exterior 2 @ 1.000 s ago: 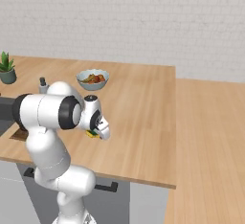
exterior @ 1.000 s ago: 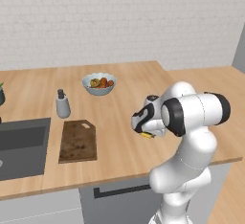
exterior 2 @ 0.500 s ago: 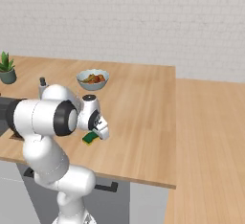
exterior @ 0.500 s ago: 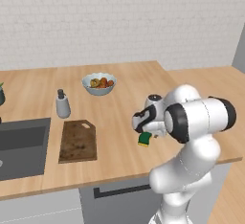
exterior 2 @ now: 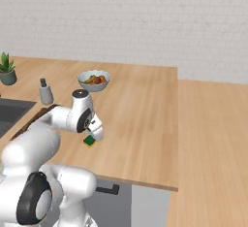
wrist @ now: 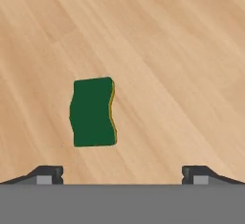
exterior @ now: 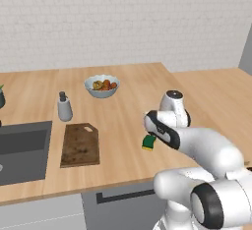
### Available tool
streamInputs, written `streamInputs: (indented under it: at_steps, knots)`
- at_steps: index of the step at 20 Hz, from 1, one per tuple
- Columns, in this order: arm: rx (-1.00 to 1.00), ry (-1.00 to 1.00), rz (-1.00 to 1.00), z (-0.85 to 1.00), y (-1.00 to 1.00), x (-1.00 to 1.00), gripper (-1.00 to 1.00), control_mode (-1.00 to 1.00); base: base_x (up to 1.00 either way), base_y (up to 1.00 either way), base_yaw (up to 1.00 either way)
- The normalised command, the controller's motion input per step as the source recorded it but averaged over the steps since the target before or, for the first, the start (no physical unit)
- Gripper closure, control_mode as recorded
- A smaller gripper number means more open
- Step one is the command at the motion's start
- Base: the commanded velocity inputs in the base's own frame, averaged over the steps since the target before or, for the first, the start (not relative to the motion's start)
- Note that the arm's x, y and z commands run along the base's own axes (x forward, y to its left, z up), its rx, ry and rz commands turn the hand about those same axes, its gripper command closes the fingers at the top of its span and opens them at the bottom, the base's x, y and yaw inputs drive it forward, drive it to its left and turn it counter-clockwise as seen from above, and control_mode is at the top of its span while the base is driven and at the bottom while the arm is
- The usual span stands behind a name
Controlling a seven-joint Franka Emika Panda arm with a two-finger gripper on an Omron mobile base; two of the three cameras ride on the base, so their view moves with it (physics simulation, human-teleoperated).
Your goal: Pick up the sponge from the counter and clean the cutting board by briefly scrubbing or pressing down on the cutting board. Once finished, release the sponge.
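The surface (wrist: 182,50) is matt light wood with fine grain; the sponge (wrist: 92,112) looks soft (dark green top, yellow underside); the cutting board (exterior: 80,145) is dark speckled wood.

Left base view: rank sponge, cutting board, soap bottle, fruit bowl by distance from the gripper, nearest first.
From the gripper:
1. sponge, on the counter right beneath it.
2. cutting board, off to the left.
3. fruit bowl at the back and soap bottle far left: too close to call.

Kitchen — wood counter (exterior: 123,121), sink (exterior: 22,150), fruit bowl (exterior: 101,86), tiled wall.
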Motion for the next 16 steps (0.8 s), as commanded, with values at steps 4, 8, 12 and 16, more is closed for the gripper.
streamInputs:
  at_steps: [4, 8, 12, 16]
  knots:
    - [0.03, 0.00, 0.12, 1.00, 0.00, -0.97, -1.00, -1.00, 0.00, 0.00, 0.00]
    - [0.01, -0.03, 0.16, 1.00, 0.00, -0.94, -1.00, -1.00, 0.00, 0.00, 0.00]
    - [0.00, -0.06, 0.13, 1.00, 0.00, -0.77, -1.00, -1.00, 0.00, 0.00, 0.00]
    - [0.00, -0.19, 0.11, 1.00, 0.00, -0.66, -1.00, -1.00, 0.00, 0.00, 0.00]
